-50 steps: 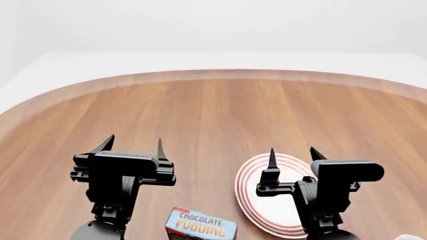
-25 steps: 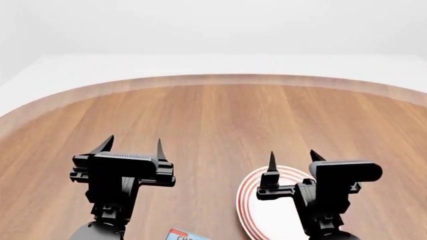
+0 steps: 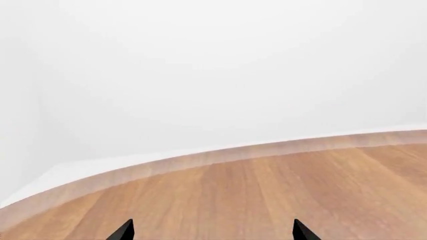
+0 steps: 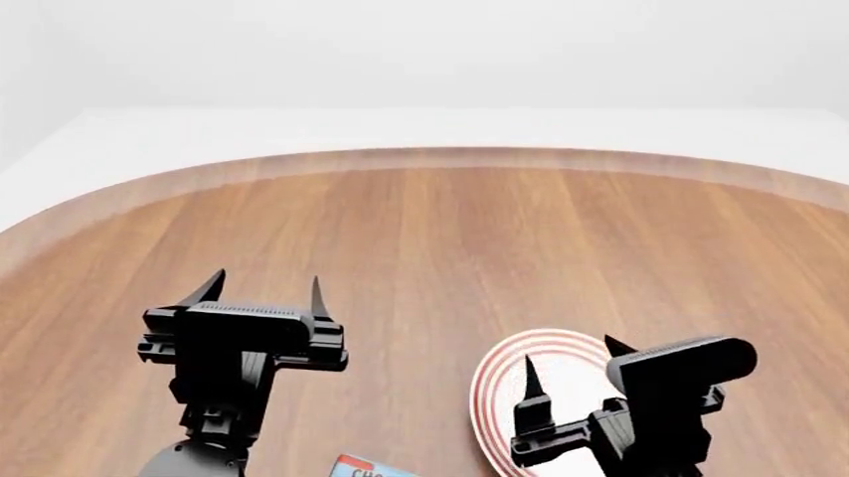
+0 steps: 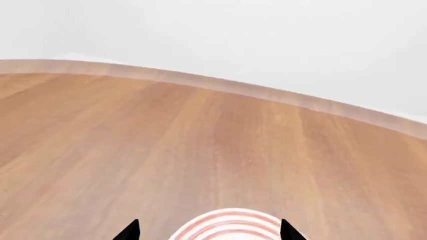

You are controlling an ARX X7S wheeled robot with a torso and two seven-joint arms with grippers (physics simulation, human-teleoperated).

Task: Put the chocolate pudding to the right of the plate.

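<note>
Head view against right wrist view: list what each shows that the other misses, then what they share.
Only the head view shows the left pincer, open over bare wood, the body of the right pincer, and a corner of the chocolate pudding at the bottom edge. Only the right wrist view shows the right pincer's two tips straddling the plate's far rim. Both show the red-ringed plate and the wooden table, with nothing held.

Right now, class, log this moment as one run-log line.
left hand: open, empty | right hand: open, above plate | chocolate pudding: on table, ungrasped
</note>
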